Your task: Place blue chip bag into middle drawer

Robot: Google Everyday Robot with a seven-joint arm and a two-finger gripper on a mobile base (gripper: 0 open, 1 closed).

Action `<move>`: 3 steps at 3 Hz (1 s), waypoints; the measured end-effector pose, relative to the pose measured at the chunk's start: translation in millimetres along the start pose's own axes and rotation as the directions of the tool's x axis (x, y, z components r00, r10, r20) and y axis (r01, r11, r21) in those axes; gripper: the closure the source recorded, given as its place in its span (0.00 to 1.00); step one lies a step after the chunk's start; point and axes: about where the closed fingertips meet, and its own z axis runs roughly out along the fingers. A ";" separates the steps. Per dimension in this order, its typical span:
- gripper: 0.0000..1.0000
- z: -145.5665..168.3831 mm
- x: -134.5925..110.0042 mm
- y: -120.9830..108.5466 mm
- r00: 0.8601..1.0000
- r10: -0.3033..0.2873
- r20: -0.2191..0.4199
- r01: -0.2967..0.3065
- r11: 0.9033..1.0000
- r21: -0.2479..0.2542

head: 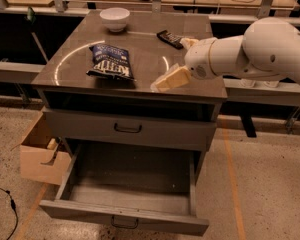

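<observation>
The blue chip bag (111, 61) lies flat on the grey cabinet top (140, 39), left of centre, its white lettering facing up. My gripper (170, 64) hovers just above the top, a short way right of the bag and not touching it. Its cream fingers (171, 78) stand apart with nothing between them, so it is open. Below, the middle drawer (130, 184) is pulled out and shows a bare grey floor. The taller drawer (127, 129) above it is closed.
A white bowl (115, 19) sits at the back left of the cabinet top. A small flat black packet (169, 38) lies at the back, right of centre, close to my arm (260, 51). An open cardboard box (40, 149) stands on the floor left of the cabinet.
</observation>
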 end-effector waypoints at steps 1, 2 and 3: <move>0.04 6.3 -7.7 -5.5 0.998 0.062 -0.021 -0.061 0.998 0.012; 0.00 15.5 -15.0 -3.9 0.995 0.096 -0.027 -0.096 0.995 0.006; 0.00 32.5 -17.7 3.2 0.995 0.098 -0.016 -0.098 0.995 -0.019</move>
